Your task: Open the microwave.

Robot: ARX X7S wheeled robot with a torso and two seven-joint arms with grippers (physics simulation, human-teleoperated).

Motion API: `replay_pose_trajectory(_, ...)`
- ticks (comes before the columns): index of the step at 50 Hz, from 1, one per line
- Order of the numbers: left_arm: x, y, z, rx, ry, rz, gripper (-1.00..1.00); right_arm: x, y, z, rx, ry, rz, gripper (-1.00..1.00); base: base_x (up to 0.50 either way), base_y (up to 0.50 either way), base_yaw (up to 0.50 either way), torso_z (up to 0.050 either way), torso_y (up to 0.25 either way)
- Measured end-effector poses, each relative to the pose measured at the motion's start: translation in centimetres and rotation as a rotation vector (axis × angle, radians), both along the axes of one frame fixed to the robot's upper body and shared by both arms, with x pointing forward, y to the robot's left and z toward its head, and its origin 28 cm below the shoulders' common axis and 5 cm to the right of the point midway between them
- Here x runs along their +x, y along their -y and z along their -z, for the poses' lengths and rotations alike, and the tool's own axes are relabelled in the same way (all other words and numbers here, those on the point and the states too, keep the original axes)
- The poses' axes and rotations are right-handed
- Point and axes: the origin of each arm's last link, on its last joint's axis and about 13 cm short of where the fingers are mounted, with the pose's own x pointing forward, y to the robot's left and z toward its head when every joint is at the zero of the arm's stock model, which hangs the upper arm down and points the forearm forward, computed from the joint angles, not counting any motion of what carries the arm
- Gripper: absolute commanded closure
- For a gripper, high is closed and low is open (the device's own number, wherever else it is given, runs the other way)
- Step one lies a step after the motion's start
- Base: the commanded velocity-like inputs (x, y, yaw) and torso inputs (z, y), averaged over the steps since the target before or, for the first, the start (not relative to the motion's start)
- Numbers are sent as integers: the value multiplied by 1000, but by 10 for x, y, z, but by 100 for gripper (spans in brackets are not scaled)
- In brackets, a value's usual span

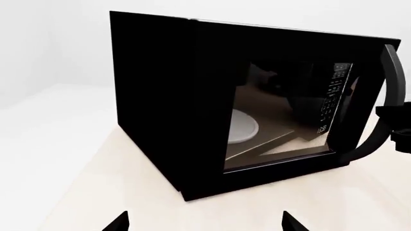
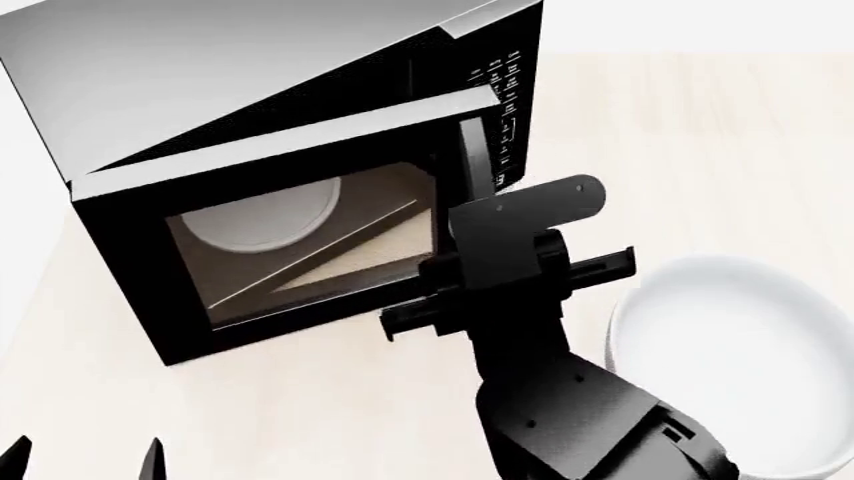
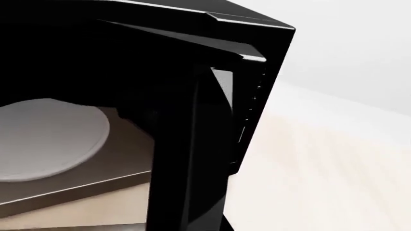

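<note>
The microwave (image 2: 254,75) is a big black box with a grey top. Its glass-windowed door (image 2: 300,250) is swung partly out, hinged at the left, with a wedge-shaped gap by the keypad (image 2: 505,110). The white turntable (image 2: 260,215) shows through the glass. My right arm (image 2: 534,300) reaches to the door's free edge. In the right wrist view the right gripper (image 3: 205,224) is shut on the dark vertical handle (image 3: 189,159). The left gripper (image 1: 205,222) hangs open and empty over the tabletop in front of the door (image 1: 282,115), well short of it.
A large white bowl (image 2: 734,360) stands on the pale wooden table (image 2: 694,150) right of the right arm. In the left wrist view the right arm (image 1: 391,96) shows at the door's far edge. White floor lies beyond the table's left side (image 1: 38,120).
</note>
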Motion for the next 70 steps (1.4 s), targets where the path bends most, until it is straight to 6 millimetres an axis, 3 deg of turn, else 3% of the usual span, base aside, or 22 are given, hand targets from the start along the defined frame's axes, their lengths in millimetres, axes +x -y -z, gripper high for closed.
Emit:
replay_pose_trajectory(42,0,1,3,4,-7,7,-100,-57,1,14,16,19,3,100,0,0,0,0,2)
replay_pose_trajectory(69,2,0,3,4,-3,2,-100,-63,0,19,53,35,-2,100,0,0,0,0,1)
replay_pose_trajectory(70,2,0,3,4,-3,2,-100,-63,0,19,54,36,-2,-100,0,0,0,0,0)
